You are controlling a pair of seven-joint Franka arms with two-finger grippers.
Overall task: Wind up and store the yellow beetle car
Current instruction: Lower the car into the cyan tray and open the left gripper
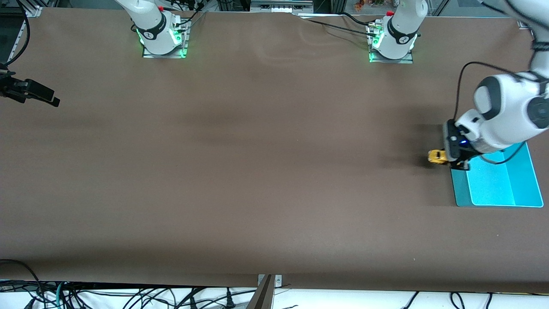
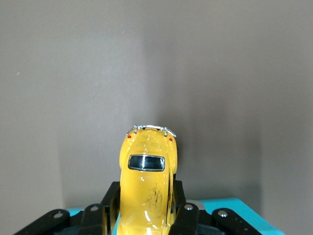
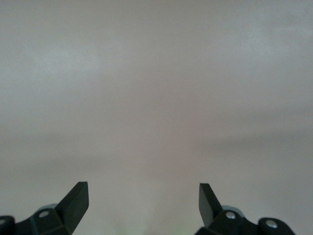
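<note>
In the front view, the left gripper (image 1: 450, 159) is gripping the yellow beetle car (image 1: 436, 156) at the left arm's end of the table, just beside the edge of the teal tray (image 1: 497, 201), while the right gripper (image 1: 50, 99) is waiting over the brown table (image 1: 257, 171) at the right arm's end. In the left wrist view, the black fingers (image 2: 185, 215) are pinching the car's (image 2: 148, 181) sides. In the right wrist view, the right gripper's (image 3: 143, 198) fingers are standing wide apart, holding nothing.

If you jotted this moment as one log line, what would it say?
left end effector: shut on yellow beetle car, beside teal tray | right end effector: open, waiting
</note>
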